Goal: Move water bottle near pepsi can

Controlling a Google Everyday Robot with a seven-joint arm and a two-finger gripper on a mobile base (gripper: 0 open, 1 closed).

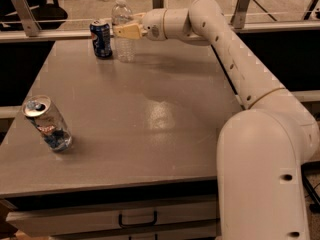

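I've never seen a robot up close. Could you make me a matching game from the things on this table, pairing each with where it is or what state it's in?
Things:
1. water bottle
2. pepsi can
3. silver can
4. tool

Places or states:
A. upright, front left of the table
B. upright, dark blue, far left
C. opening beside the bottle, at the far edge
D. upright, clear, just right of the blue can

Pairs: 1-D, 2-B, 3-A, 4-C
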